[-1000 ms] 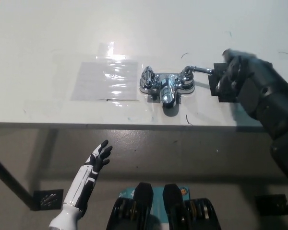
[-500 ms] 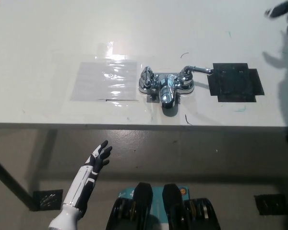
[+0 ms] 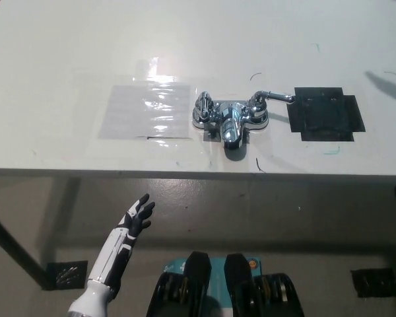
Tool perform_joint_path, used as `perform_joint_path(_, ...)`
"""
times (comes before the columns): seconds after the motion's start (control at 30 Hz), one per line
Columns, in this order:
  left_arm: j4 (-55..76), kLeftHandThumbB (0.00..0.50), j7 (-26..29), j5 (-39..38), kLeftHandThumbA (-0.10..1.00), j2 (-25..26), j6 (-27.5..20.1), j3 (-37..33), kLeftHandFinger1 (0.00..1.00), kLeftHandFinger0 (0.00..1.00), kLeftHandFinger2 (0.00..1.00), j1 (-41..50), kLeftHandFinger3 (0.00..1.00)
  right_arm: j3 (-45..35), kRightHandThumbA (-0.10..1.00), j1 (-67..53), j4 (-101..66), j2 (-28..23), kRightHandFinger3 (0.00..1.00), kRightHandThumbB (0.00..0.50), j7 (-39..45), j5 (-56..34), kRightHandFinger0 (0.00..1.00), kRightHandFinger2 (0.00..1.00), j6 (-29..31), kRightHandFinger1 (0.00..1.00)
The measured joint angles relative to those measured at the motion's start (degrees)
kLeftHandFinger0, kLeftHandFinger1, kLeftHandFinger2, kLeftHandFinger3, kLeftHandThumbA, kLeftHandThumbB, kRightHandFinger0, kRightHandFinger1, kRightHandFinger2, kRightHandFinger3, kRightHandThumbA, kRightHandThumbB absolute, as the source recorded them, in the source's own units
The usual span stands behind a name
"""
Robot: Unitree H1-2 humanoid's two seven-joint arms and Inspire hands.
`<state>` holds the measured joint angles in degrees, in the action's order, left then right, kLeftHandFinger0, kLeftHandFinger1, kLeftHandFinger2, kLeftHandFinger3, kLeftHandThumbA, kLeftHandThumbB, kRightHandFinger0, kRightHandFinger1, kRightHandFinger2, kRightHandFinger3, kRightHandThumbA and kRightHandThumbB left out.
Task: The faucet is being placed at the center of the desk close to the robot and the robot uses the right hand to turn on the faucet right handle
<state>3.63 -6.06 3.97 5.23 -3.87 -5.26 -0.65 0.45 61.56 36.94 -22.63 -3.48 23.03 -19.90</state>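
A chrome faucet stands on the white desk, near its front edge and about the middle. Its right handle is a thin lever pointing to the picture's right, its tip reaching the edge of a black patch. The left handle sits upright on the other side of the spout. My white left hand rests below the desk's front edge at the lower left, fingers apart and holding nothing. My black right hand is out of the picture; only a faint shadow lies on the desk at the far right.
A black taped square lies flat on the desk just right of the faucet. A clear glossy sheet is taped down to its left. The desk's front edge runs across the picture, with grey floor below it.
My right hand, which was at the tip of the right handle a second ago, has pulled away up and to the right and left the picture. The handle still points right.
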Motion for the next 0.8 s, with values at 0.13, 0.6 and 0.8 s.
perform_joint_path(0.13,-0.3,0.077,0.0,0.0,1.0,0.0,0.2,0.0,1.0,1.0,1.0,-0.9,1.0,-1.3,0.96,-6.6,-5.9,0.1,1.0,0.131,0.5,-2.0,1.0,1.0,-0.7,1.0)
perform_joint_path(0.6,-2.4,0.062,0.0,0.0,1.0,0.0,0.5,0.0,1.0,1.0,1.0,-4.4,1.0,-4.3,0.99,-26.9,-24.8,0.1,1.0,0.159,0.8,-8.4,1.0,1.0,-1.3,1.0)
perform_joint_path(0.8,-3.3,0.057,0.0,0.0,1.0,0.0,0.5,0.0,1.0,1.0,1.0,-5.3,1.0,-4.9,0.92,-32.5,-32.5,0.1,1.0,0.136,0.8,-10.7,1.0,1.0,-1.2,1.0)
